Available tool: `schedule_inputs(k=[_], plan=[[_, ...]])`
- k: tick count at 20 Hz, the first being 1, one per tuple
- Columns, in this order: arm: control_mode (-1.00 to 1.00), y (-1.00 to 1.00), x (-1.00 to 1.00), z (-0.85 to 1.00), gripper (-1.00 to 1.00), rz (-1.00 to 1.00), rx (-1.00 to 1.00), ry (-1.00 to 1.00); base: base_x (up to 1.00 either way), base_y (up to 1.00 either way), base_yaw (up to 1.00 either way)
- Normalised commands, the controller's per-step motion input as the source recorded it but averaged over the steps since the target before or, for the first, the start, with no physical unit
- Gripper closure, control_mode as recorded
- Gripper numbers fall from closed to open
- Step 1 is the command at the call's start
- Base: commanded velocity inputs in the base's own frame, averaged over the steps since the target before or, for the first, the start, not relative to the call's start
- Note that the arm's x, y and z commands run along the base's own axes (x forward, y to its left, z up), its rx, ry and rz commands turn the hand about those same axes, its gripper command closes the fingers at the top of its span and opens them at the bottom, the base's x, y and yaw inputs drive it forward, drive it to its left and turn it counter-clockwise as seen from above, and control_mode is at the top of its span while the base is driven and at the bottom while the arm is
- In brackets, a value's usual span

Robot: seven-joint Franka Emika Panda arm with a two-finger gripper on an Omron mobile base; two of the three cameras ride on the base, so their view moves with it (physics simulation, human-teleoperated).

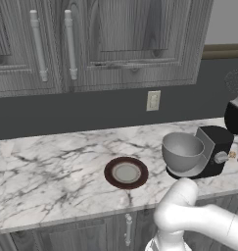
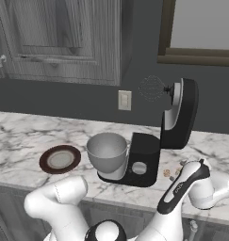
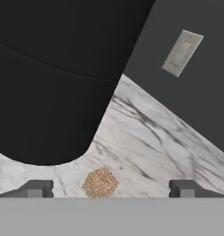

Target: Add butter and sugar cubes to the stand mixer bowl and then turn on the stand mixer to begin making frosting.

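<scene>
Even, soft rendered light, faint shadows, no glare or blur.

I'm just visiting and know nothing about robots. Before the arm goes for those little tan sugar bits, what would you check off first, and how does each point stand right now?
1. Gripper open: ok, the two tips stand wide apart.
2. Sugar cubes lined up: ok, the tan cluster lies between the tips on the marble counter.
3. Room beside the stand mixer: cannot tell, its black body looms close in the hand view.
4. Stand mixer bowl ready to receive: ok, it sits in place with the head tilted up and the whisk raised.
5. Butter located: cannot tell.
6. Brown plate out of the way: ok, left of the bowl.
</scene>
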Motion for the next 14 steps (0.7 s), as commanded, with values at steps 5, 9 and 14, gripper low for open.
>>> schedule_inputs(k=[5,9,14], plan=[[-1.0,-0.15,0.11,-0.21,-1.0,0.0,0.0,0.0,0.0,0.0,0.0],[-1.0,-0.08,0.24,-0.2,-1.0,0.0,0.0,0.0,0.0,0.0,0.0],[-1.0,-0.05,0.26,-0.22,-1.0,0.0,0.0,0.01,0.0,0.0,0.0]])
